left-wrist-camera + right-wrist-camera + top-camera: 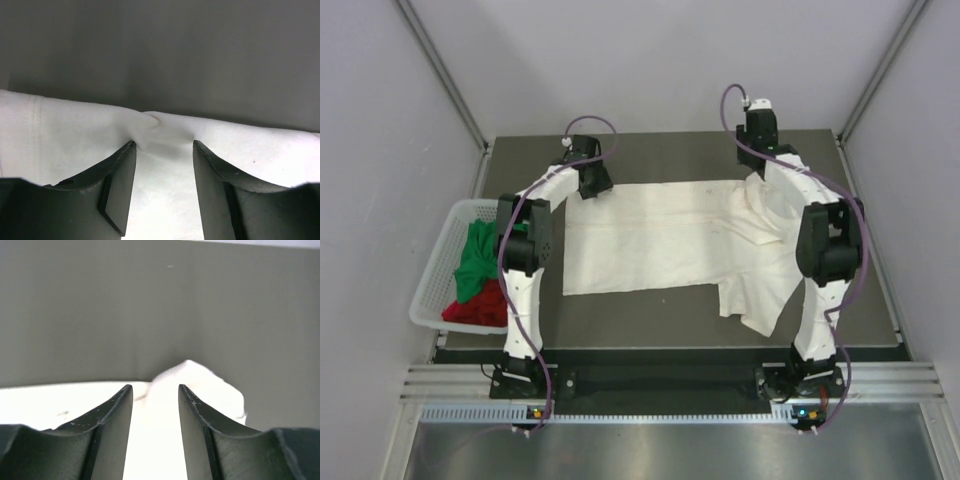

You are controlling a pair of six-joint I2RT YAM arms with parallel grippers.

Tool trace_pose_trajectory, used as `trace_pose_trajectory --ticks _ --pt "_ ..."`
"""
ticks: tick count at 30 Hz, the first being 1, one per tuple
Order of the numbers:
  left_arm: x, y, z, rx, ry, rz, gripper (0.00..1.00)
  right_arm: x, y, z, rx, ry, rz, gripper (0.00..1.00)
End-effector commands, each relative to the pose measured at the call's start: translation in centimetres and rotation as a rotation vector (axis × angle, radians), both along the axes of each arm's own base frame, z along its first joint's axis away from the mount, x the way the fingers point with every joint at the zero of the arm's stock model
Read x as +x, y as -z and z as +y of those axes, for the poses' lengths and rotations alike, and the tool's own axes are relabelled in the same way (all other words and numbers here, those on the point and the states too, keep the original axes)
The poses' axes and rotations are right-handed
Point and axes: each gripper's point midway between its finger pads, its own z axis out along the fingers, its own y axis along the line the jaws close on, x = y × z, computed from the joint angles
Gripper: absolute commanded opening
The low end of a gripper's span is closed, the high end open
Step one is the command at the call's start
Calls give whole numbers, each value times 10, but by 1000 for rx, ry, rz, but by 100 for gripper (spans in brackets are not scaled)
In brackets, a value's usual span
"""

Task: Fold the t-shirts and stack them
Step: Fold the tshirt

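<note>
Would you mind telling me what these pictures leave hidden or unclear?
1. Top view: the red shirt lies mostly under the green shirt in the basket; the left arm covers one edge of both.
2. Top view: the right arm hides part of the white shirt on its bunched right side.
3. Wrist views: the left gripper and right gripper stand open; whether fingertips touch cloth is unclear.

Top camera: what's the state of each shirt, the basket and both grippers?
Cream-white t-shirt: spread out, right end rumpled, not folded.
Green t-shirt: crumpled in basket.
Red t-shirt: crumpled in basket.
Basket: upright, holding two shirts.
Left gripper: open at shirt's edge.
Right gripper: open over shirt.
</note>
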Motion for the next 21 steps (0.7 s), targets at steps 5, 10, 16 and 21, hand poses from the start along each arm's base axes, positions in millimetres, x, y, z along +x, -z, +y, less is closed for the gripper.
trace_pose_trajectory --ticks 5,10,16,21 --pt "1 -13 -4 -32 6 -28 54 12 4 15 -276 -11 -4 40" --pt "-4 -1 -2 -32 -9 0 54 15 18 16 -389 -3 35 41" --pt "-7 7 0 -39 -22 16 54 20 48 18 -410 -25 94 42" --pt "-9 10 2 -32 -30 23 54 26 61 13 -441 -9 119 41"
